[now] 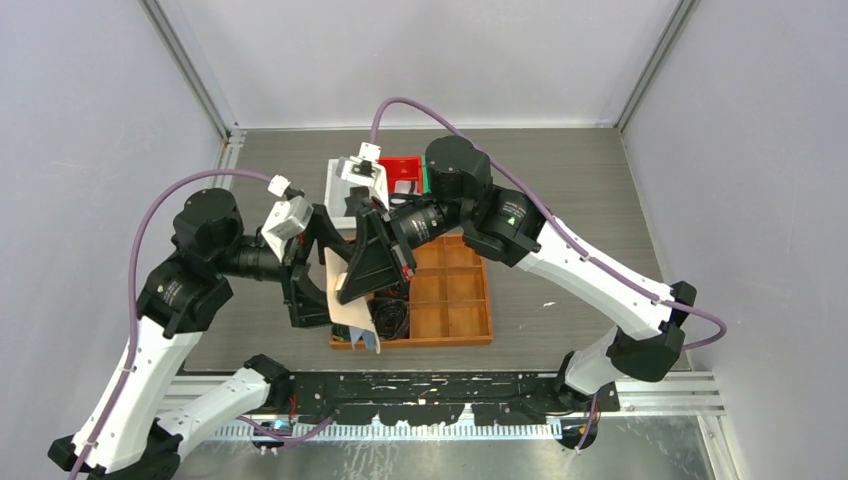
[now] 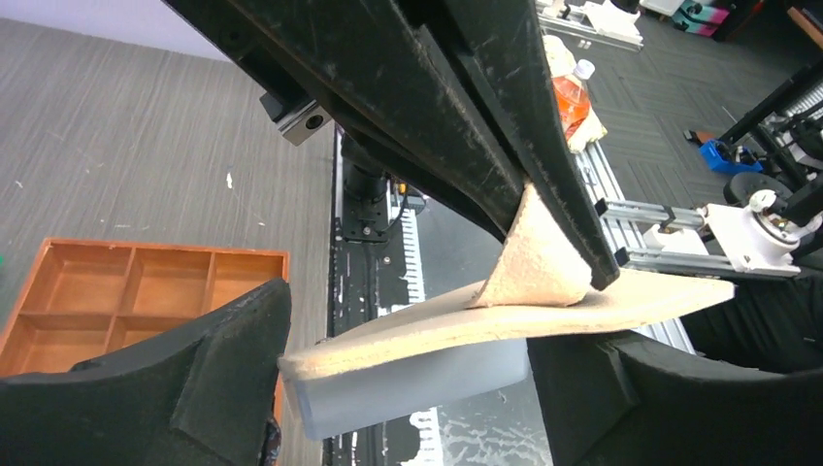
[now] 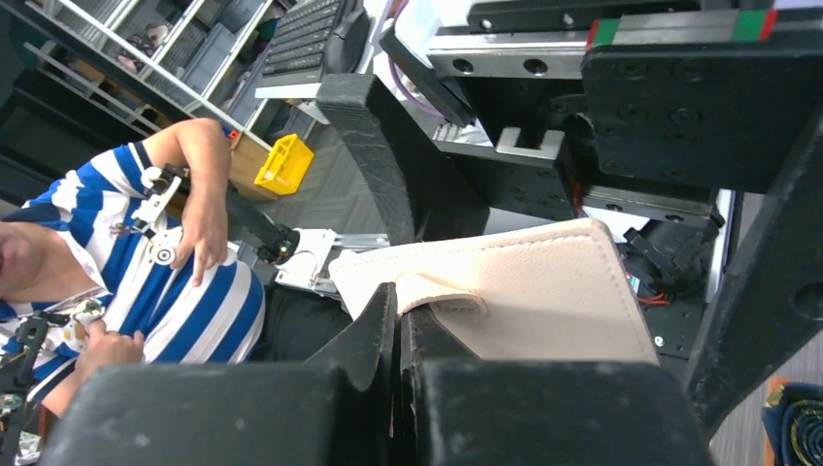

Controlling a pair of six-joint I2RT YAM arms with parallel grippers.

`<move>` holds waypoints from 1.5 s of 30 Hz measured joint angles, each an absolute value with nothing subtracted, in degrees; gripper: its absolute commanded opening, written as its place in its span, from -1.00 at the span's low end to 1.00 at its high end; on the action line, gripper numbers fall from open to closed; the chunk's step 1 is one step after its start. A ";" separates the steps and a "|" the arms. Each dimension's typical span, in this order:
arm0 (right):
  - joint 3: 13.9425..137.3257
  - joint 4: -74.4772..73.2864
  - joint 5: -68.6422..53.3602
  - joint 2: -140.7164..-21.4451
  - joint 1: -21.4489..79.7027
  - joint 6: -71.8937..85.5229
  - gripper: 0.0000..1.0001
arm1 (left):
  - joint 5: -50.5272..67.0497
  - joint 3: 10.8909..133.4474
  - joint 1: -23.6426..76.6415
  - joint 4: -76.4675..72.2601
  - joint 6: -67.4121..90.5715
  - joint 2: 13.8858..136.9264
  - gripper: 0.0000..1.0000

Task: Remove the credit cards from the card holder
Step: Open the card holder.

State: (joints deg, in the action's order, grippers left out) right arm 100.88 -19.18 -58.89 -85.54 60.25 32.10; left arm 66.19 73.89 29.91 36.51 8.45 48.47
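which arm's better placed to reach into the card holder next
Left: the left gripper is open astride the edge of the card holder; the right gripper is shut on its strap tab, holding it up.

The left arm (image 1: 150, 350) and the right arm (image 1: 590, 275) each pair white link shells with black cylindrical joint housings. A purple cable (image 1: 135, 260) loops along each arm. The fingers (image 2: 175, 398) are matte black, scuffed wedges.

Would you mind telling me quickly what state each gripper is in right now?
Left gripper: open around the card holder.
Right gripper: shut on the card holder.
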 measured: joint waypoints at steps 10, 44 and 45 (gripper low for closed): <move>96.42 -13.19 -62.65 -81.30 54.96 37.63 -0.14 | 64.79 75.00 29.85 39.68 4.75 49.54 -1.00; 56.93 -8.21 -34.30 -47.94 42.19 29.50 0.06 | 62.61 76.71 24.29 22.06 46.02 60.99 -1.00; 56.77 -8.21 -33.69 -48.42 42.19 29.15 0.04 | 62.67 76.71 24.29 21.91 46.33 60.97 -1.00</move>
